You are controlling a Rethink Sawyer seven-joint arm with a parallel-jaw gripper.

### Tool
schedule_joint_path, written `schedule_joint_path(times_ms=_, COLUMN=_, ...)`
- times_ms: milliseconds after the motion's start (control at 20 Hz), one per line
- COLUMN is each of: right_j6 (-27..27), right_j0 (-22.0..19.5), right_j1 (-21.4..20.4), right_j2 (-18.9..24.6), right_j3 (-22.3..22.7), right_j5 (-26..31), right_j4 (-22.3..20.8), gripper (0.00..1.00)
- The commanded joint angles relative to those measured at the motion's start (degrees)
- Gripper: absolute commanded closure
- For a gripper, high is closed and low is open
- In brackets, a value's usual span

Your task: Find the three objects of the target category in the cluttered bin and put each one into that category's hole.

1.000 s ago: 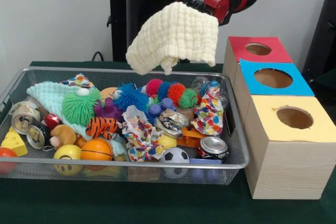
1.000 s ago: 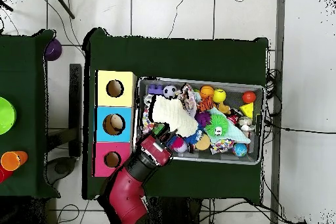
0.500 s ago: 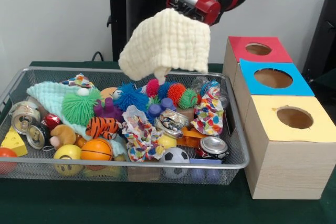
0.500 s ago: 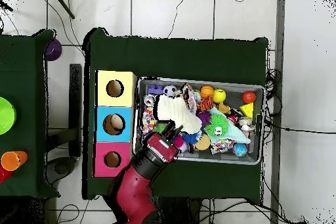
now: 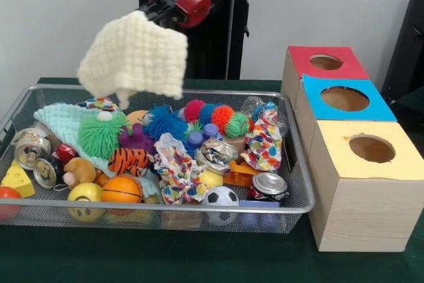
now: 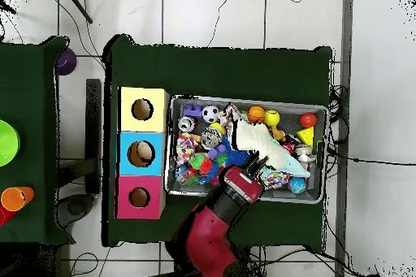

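Note:
My gripper (image 5: 152, 12) is shut on the cream waffle cloth (image 5: 132, 54) and holds it high over the left-middle part of the wire-mesh bin (image 5: 165, 209). In the overhead view the gripper (image 6: 253, 164) and the cream cloth (image 6: 255, 138) are over the bin's (image 6: 244, 100) right half. Three patch-printed white cloths lie in the bin: one crumpled near the front middle (image 5: 175, 167), one at the right (image 5: 265, 140), one at the far left (image 5: 99, 103), partly behind a mint-green cloth (image 5: 59, 120). The yellow-panelled hole (image 5: 371, 148) is in the nearest wooden box and also shows in the overhead view (image 6: 142, 110).
Blue-panelled (image 5: 344, 99) and red-panelled (image 5: 326, 62) holes are in the boxes behind the yellow one. The bin also holds spiky balls (image 5: 165, 122), crushed cans (image 5: 268, 185), a toy tiger (image 5: 129, 160), an orange ball (image 5: 121, 190) and a soccer ball (image 5: 220, 198).
The arm has swung left in the front view, carrying the cream cloth from above the bin's middle to above its left-middle part. The things in the bin have not moved.

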Motion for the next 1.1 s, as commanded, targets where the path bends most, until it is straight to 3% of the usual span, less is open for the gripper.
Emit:
schedule_joint_path(times_ms=50, right_j6=13.5, right_j0=-8.6, right_j1=-4.2, right_j2=2.5, right_j3=-8.5, right_j5=-8.2, right_j4=-12.0, gripper=1.0)
schedule_joint_path(times_ms=350, right_j6=11.9, right_j0=-13.3, right_j1=-6.0, right_j2=4.7, right_j3=-11.0, right_j5=-10.1, right_j4=-17.1, gripper=1.0)
schedule_joint_path(times_ms=850, right_j6=10.0, right_j0=-15.2, right_j1=-6.4, right_j2=7.4, right_j3=-11.4, right_j5=-12.6, right_j4=-17.0, gripper=1.0)
schedule_joint_path(times_ms=900, right_j6=9.7, right_j0=-15.4, right_j1=-6.6, right_j2=7.6, right_j3=-11.5, right_j5=-12.6, right_j4=-17.4, gripper=0.0)
schedule_joint_path(times_ms=1000, right_j6=10.9, right_j0=-16.0, right_j1=-6.4, right_j2=7.7, right_j3=-11.8, right_j5=-14.8, right_j4=-18.4, gripper=0.0)
schedule_joint_path(times_ms=1100, right_j6=9.6, right_j0=-16.0, right_j1=-6.8, right_j2=7.3, right_j3=-12.3, right_j5=-12.9, right_j4=-19.9, gripper=0.0)
